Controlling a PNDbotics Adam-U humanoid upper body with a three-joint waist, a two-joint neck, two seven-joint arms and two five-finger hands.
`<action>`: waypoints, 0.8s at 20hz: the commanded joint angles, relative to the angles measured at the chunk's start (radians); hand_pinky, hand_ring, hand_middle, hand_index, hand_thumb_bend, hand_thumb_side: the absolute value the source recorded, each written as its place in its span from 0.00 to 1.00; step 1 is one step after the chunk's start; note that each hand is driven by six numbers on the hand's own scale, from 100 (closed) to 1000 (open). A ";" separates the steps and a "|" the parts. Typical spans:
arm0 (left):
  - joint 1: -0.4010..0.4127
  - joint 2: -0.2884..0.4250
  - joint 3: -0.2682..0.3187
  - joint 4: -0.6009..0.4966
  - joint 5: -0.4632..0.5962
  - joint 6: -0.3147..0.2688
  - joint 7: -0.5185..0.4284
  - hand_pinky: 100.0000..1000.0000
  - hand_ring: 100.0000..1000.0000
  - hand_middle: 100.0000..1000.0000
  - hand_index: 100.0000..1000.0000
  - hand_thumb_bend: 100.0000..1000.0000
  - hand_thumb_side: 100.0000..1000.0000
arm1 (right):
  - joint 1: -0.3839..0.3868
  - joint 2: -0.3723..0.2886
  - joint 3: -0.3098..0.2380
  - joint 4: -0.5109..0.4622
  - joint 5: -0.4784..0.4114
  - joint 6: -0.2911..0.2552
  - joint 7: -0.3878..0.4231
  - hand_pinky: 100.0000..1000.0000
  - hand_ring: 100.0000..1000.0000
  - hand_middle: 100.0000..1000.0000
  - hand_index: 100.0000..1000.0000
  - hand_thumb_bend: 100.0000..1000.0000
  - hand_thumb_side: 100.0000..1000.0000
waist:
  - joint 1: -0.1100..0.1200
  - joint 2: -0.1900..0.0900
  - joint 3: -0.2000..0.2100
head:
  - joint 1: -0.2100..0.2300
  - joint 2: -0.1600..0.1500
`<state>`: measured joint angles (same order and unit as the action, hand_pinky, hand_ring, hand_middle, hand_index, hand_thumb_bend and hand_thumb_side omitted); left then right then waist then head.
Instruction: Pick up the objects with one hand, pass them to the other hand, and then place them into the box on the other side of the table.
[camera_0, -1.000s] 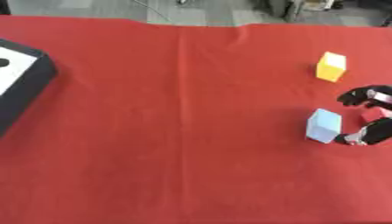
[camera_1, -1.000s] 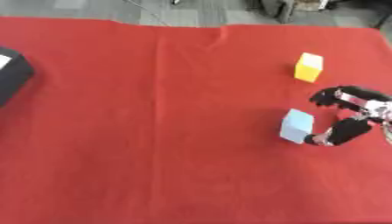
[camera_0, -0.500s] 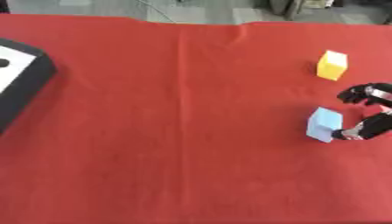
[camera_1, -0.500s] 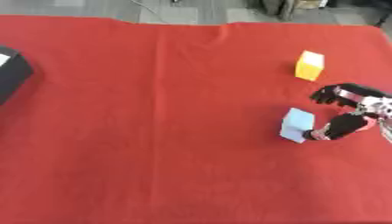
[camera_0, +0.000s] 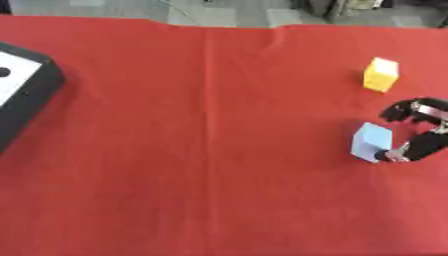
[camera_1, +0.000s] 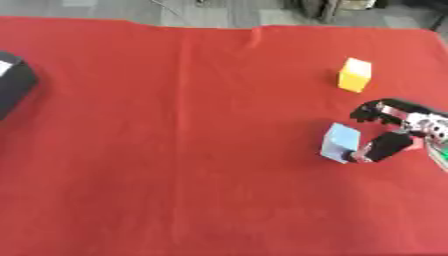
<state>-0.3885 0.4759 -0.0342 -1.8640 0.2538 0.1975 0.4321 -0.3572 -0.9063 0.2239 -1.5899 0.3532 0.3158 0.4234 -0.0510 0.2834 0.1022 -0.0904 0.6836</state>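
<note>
pale blue block (camera_1: 339, 142) | smooth, boxy, on red cloth (camera_1: 175, 150) | right hand (camera_1: 404, 130) fingers spread around it, unclamped

We see the black box (camera_0: 26, 95) cut off at the left edge, and our right hand (camera_1: 398, 131) cut off at the right edge, its arm unseen.

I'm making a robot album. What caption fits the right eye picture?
Robot's right hand reaches around a light blue block on the red cloth, yellow block waiting behind.
</note>
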 joint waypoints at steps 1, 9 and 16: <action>-0.015 0.010 0.002 -0.012 -0.002 0.000 -0.003 0.57 0.71 0.77 0.78 0.10 0.71 | -0.014 -0.018 -0.002 0.003 0.012 0.003 -0.002 0.87 0.85 0.68 0.75 0.44 0.12 | 0.002 -0.013 0.002 | -0.003 -0.006; -0.014 0.007 0.002 -0.011 -0.002 0.000 -0.003 0.57 0.71 0.77 0.78 0.10 0.72 | -0.016 -0.006 0.009 0.010 0.011 0.003 0.015 0.87 0.80 0.60 0.68 0.38 0.03 | 0.001 -0.011 0.004 | -0.002 -0.006; -0.011 0.008 0.003 -0.010 -0.003 0.000 -0.003 0.57 0.70 0.77 0.78 0.09 0.72 | -0.011 -0.003 0.005 -0.018 -0.031 0.007 -0.007 0.86 0.78 0.51 0.60 0.20 0.00 | 0.001 -0.013 0.002 | -0.001 -0.005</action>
<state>-0.3885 0.4678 -0.0343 -1.8640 0.2538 0.1989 0.4307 -0.3606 -0.8841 0.2415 -1.5878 0.3334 0.3220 0.4251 -0.0515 0.2847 0.1053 -0.0907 0.6833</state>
